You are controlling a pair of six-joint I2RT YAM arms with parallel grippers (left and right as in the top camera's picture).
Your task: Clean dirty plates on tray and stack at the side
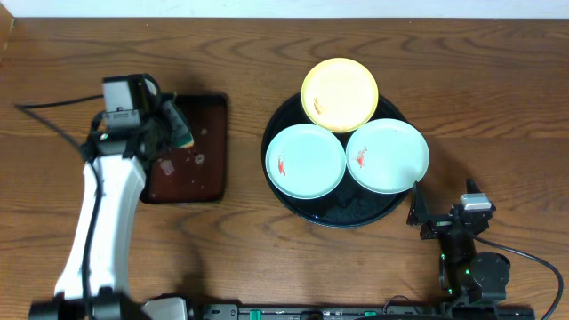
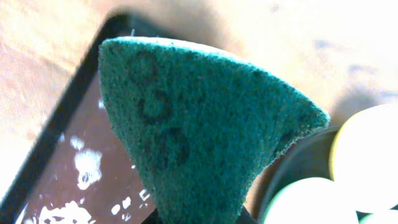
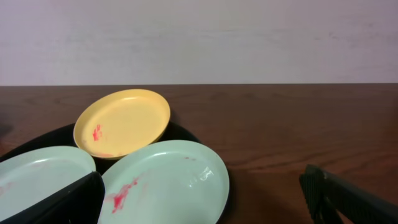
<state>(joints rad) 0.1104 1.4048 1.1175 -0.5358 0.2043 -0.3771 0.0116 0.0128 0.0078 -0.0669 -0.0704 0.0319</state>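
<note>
Plates [image 3: 158, 180], three in number, all lie on the round black tray [image 1: 342, 213] right of table centre. None is stacked at the side. Each carries a red-orange smear, so cleaning is judged not yet begun.

Nearest the robot base, the right gripper [image 3: 202, 180] sits well above the table [image 1: 267, 267], just beside the tray's near-right rim. Its jaws are spread fully and hold nothing. This position appears to prepare it to steady or lift a plate while the other arm scrubs.

Next out, the left pale plate [image 1: 305, 161] and the right pale plate [image 1: 387, 156] lie side by side on the tray's near half, their edges about touching.

Further out, on the left, the left gripper [image 1: 176, 124] hangs above the small brown tray [image 1: 206, 173]. Its jaws pinch a green scouring pad [image 2: 199, 124], which fans out from the grip. Wet spots on that tray suggest it serves as the pad's wetting station.

Farthest, the yellow plate [image 1: 339, 93] rests tilted at the tray's far rim, just beside both pale plates.
</note>
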